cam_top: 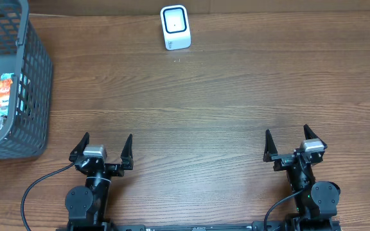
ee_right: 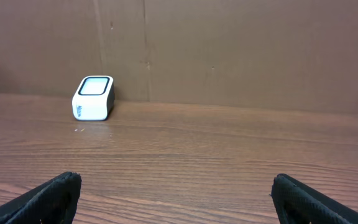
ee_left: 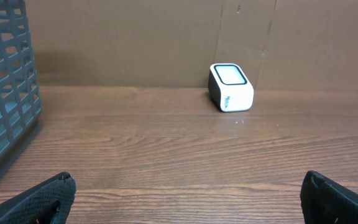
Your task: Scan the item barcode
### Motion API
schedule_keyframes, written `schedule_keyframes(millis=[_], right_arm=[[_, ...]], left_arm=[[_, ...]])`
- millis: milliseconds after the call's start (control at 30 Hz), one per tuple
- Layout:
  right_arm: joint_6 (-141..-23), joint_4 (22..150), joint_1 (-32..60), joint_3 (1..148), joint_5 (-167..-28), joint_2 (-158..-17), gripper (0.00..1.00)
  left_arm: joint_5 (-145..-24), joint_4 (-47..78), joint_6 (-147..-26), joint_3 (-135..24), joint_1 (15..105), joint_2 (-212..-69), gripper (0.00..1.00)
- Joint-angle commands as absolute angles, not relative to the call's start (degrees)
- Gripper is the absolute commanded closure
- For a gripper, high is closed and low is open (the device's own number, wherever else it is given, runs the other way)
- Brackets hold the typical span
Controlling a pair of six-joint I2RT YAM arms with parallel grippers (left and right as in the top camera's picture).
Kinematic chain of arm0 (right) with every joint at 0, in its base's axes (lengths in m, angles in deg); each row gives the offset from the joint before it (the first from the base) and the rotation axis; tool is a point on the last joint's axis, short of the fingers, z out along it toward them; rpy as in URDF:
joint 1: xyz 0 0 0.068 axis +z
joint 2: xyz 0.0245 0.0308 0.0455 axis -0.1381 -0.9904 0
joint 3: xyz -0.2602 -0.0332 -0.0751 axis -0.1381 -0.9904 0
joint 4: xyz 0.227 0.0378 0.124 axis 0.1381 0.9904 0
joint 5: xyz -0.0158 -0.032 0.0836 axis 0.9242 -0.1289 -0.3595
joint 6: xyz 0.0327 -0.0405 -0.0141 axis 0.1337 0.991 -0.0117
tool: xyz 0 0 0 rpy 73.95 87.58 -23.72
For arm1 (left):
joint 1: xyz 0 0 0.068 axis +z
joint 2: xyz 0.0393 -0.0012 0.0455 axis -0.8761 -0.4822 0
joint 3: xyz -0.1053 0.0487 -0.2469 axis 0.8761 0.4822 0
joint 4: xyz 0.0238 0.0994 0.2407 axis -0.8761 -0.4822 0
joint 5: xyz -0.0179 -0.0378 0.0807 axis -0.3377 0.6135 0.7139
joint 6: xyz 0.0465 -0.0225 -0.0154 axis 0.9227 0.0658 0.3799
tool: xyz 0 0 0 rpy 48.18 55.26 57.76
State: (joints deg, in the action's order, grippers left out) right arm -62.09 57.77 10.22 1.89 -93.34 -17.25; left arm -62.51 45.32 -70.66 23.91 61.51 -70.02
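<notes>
overhead alone shows snack packets inside the grey basket; wrist views face the white scanner. left gripper and right gripper spread wide, empty.

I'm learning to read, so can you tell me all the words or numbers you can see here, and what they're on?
Nothing here can be read for sure.
On the white scanner: a small teal word on its side, too blurred to read.
On the packets in the grey basket: printing too small to read.
</notes>
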Motion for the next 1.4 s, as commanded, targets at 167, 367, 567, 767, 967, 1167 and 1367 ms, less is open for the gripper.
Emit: schedule_keyframes(millis=[167, 367, 567, 767, 967, 1167, 1367], right_arm=[[-61.63, 57.66, 10.11, 1.27, -93.05, -16.71, 0.00], [-61.63, 57.66, 10.11, 1.27, -93.05, -16.71, 0.00], [-61.63, 57.66, 10.11, 1.27, -93.05, -16.71, 0.00], [-61.63, 57.66, 10.11, 1.27, -93.05, -16.71, 0.00], [-61.63, 57.66, 10.11, 1.27, -93.05, -16.71, 0.00], [-61.63, 57.66, 10.11, 1.27, -93.05, -16.71, 0.00], [-61.63, 57.66, 10.11, 1.27, -93.05, -16.71, 0.00]], left_arm=[[-61.03, 48.27, -69.34, 24.13, 61.14, -69.54, 0.00], [-61.29, 47.81, -69.58, 24.13, 61.14, -69.54, 0.00], [-73.20, 54.89, -69.76, 21.15, 61.14, -69.54, 0.00], [-74.25, 53.65, -71.49, 6.42, 61.14, -69.56, 0.00], [-71.58, 42.87, -71.03, -18.52, 61.14, -75.14, 0.00], [-71.58, 24.42, -71.03, -43.06, 61.14, -88.38, 0.00], [-72.02, -3.95, -67.55, -72.66, 61.14, -109.82, 0.00]])
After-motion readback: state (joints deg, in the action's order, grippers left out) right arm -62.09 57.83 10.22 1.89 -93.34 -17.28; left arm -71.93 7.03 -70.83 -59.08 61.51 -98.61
